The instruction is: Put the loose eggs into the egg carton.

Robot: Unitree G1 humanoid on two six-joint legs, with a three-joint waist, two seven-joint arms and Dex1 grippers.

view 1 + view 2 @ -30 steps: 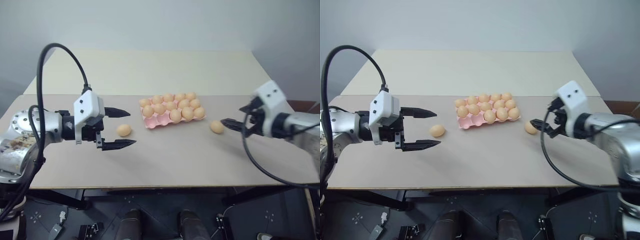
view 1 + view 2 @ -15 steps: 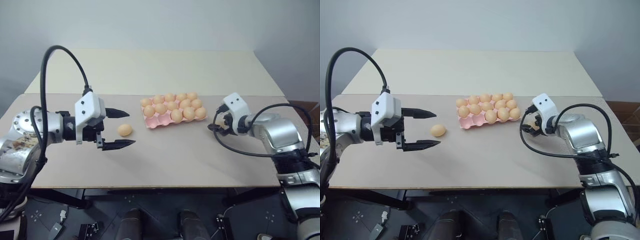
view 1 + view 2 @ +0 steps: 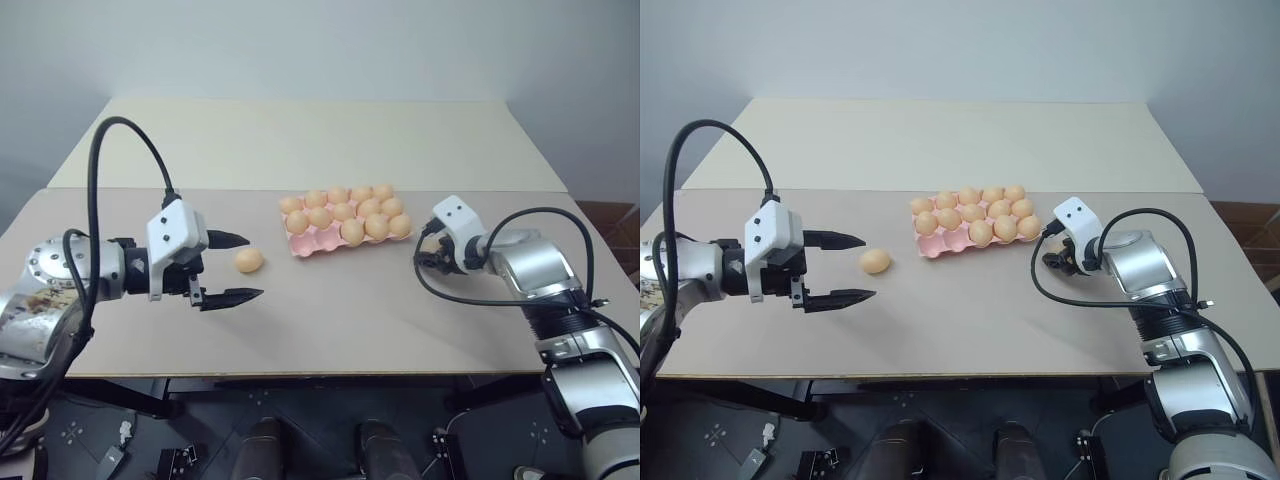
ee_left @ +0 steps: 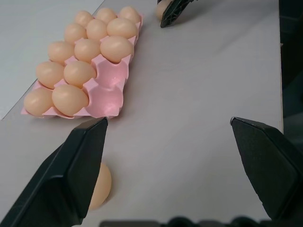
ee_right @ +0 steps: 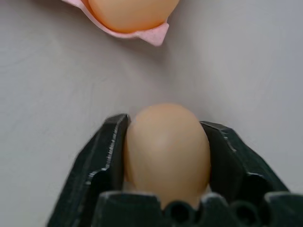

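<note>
While the right gripper (image 5: 166,156) sits low on the pale grey tabletop (image 3: 350,310) just beside the near right corner of the flat pink moulded egg carton (image 3: 325,240), its 2 black fingers (image 5: 102,161) are clamped on a smooth tan-orange loose egg (image 5: 166,146), one pressed against each side of the shell. Tan-orange eggs fill most cups of the carton, which lies near the middle of the table; the left wrist view shows 2 bare pink cups (image 4: 111,90) at its near left end. A second loose tan-orange egg (image 3: 248,260) rests on the table left of the carton, apart from it. The left gripper (image 3: 232,268) hangs above the table just left of this egg, its jaws spread wide and holding nothing, one fingertip (image 4: 90,151) close beside the egg without touching it.
</note>
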